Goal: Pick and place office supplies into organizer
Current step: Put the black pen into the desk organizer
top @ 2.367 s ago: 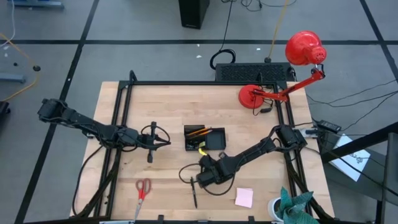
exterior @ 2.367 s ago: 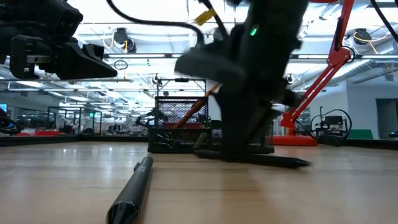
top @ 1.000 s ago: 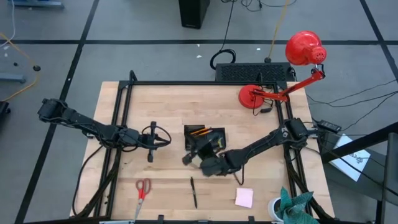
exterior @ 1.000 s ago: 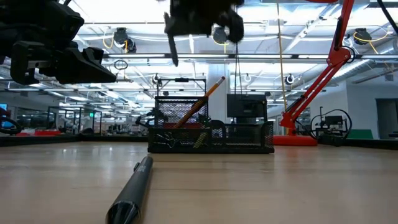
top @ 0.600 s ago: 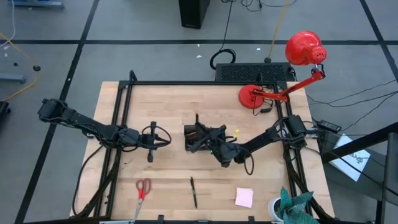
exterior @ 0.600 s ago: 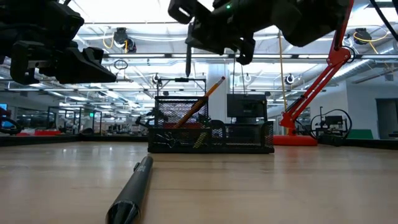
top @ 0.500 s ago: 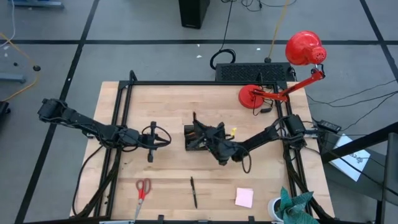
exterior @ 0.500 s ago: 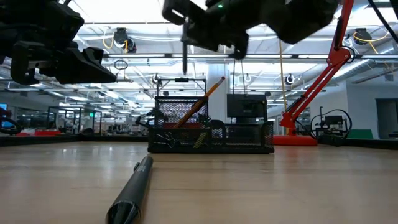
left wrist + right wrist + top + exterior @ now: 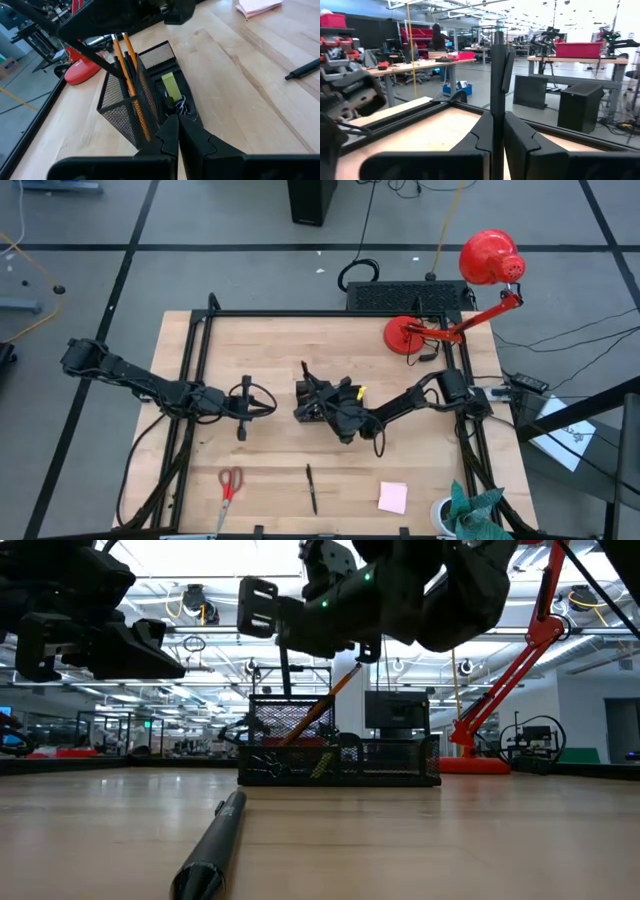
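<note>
Right gripper (image 9: 497,131) is clamped on a black pen (image 9: 497,80), gripped low on the barrel so it stands upright between the fingers. High view puts that gripper (image 9: 318,395) over the left end of the mesh organizer (image 9: 304,412), mid-table; low view shows the pen (image 9: 285,668) hanging tip-down above the tall mesh cup (image 9: 290,720). My read: vertical hold is deliberate, since a tall narrow cup only takes a pen end-on. Pen isn't in yet; tip looks just above the rim.

Cup already holds two orange pencils (image 9: 126,65), leaning, so the free slot is tight. Risk: tip lands on the mesh rim or a pencil. The low compartment beside it has a yellow-green piece (image 9: 171,86) and black binder clips (image 9: 181,104).

Left gripper (image 9: 176,131) is pressed shut, empty, parked left of the organizer and aimed at it, clear of the right arm's drop path.

Still out on the table (image 9: 270,350): red-handled scissors (image 9: 229,483) near-left, another black pen (image 9: 311,488) near-centre, pink sticky-note pad (image 9: 392,498) near-right. Red desk lamp (image 9: 450,300) at far right isn't part of the job.
</note>
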